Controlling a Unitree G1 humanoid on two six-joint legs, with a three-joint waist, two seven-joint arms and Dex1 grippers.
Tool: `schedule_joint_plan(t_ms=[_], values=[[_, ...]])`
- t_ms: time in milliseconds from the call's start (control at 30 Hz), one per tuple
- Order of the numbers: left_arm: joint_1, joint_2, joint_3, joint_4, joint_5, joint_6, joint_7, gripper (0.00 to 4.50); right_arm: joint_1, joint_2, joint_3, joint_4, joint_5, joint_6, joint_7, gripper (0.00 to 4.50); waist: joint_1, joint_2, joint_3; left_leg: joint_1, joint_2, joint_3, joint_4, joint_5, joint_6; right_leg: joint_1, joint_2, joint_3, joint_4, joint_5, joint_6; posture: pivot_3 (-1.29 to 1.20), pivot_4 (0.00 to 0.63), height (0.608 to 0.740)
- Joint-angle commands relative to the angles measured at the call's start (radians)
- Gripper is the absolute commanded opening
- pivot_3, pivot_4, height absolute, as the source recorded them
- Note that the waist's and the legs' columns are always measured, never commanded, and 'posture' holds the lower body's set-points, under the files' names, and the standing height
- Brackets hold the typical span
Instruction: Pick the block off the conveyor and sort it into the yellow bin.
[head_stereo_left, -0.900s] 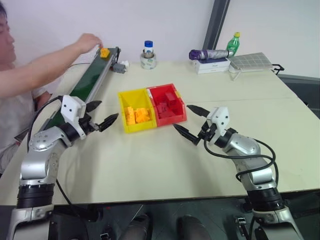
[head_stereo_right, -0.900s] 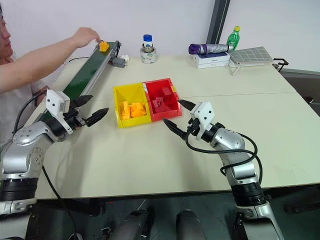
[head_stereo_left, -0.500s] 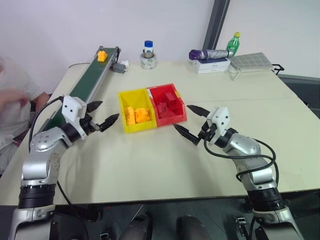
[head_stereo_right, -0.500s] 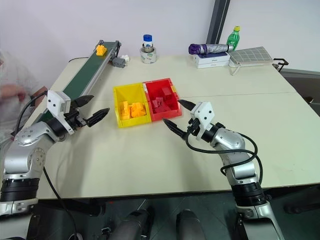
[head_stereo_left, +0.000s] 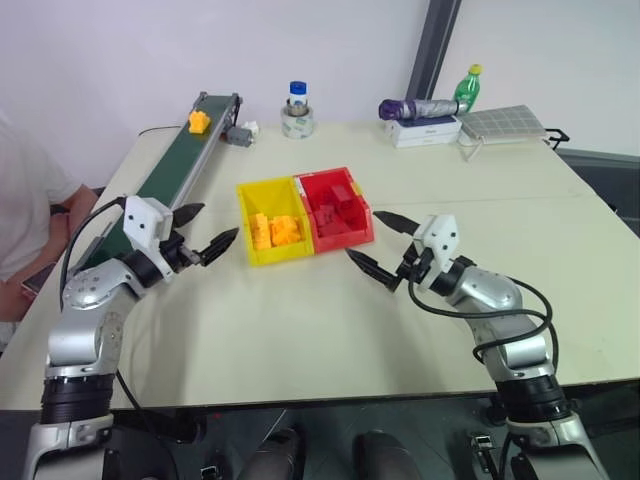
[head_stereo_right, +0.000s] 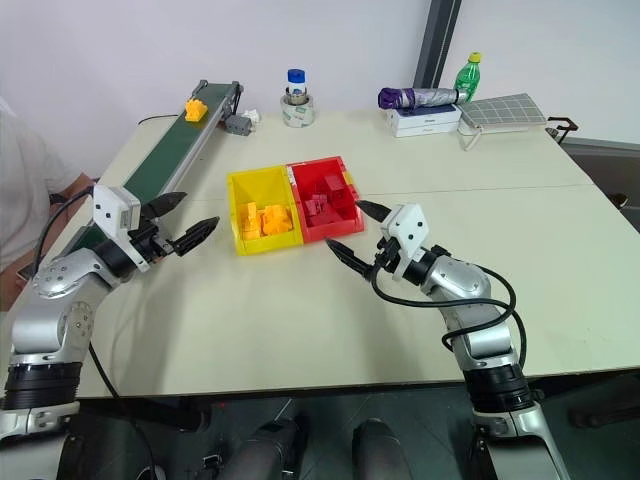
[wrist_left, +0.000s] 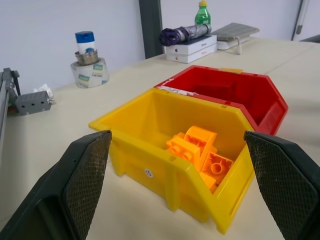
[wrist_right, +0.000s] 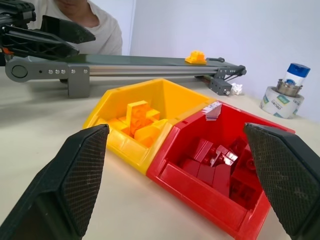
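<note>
Cream laminate worktop (head_stereo_left: 300, 330), matte, bare across its near half; pale wall behind, a dark grey post rising at the far edge. Left tool (head_stereo_left: 205, 232) hovers well above the surface, black fingers spread wide, holding nothing, tips aimed at the yellow bin (head_stereo_left: 262, 200) just ahead. Right tool (head_stereo_left: 380, 245) likewise wide and empty, facing the red bin (head_stereo_left: 350, 193) joined to the yellow one. Yellow-orange bricks (wrist_left: 197, 152) lie in the yellow bin, dark red bricks (wrist_right: 215, 160) in the red. Conveyor (head_stereo_left: 180, 165) runs away beyond the left tool; the block (head_stereo_left: 199, 121) sits on its green belt near the far motor end, well apart from both tools. Far back: tape roll (head_stereo_left: 296, 122) with a blue-capped jar, a folded umbrella (head_stereo_left: 412, 106) on white boxes, a green bottle (head_stereo_left: 466, 88). A person's white sleeve (head_stereo_left: 25, 215) shows beyond the conveyor's near end.
</note>
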Motion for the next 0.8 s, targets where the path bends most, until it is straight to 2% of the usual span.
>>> schedule_joint_plan(t_ms=[33,367,533,700,800], values=[[0.003,0.008,0.018,-0.023,-0.004,-0.038,-0.006,4.47,-0.019,-0.008,-0.010,-0.041,-0.001,-0.009,0.002,4.50,-0.001,0.000,0.000,0.000,0.000,0.000,0.000,0.000,0.000,0.000,0.000,0.000,0.000,0.000,0.000,0.00,0.150,0.740],[0.028,0.015,0.061,-0.051,-0.052,-0.014,0.000,4.47,-0.022,0.003,-0.005,-0.028,-0.004,-0.020,0.006,4.50,-0.002,0.000,0.000,0.000,0.000,0.000,0.000,0.000,0.000,0.000,0.000,0.000,0.000,0.000,0.000,0.00,0.150,0.740],[0.112,0.009,0.202,-0.076,-0.088,-0.037,0.083,4.47,-0.024,0.009,0.000,-0.018,-0.006,-0.027,0.012,4.50,-0.004,0.000,0.000,0.000,0.000,0.000,-0.001,0.000,0.000,-0.001,0.000,0.001,0.000,0.000,0.000,0.00,0.150,0.740],[0.166,-0.010,0.298,-0.023,-0.044,-0.112,0.189,4.47,-0.038,0.006,0.000,-0.001,-0.005,-0.031,0.031,4.50,0.001,0.000,0.000,0.000,0.000,0.000,-0.002,0.000,0.000,-0.001,0.000,0.000,0.000,0.000,0.000,0.00,0.150,0.740],[0.203,-0.022,0.328,-0.013,-0.069,-0.090,0.222,4.47,-0.053,0.010,0.001,0.017,-0.008,-0.035,0.043,4.50,0.000,0.000,0.000,0.000,0.000,0.001,-0.002,0.000,0.000,-0.001,0.000,0.001,-0.001,0.000,0.000,0.00,0.150,0.740]])
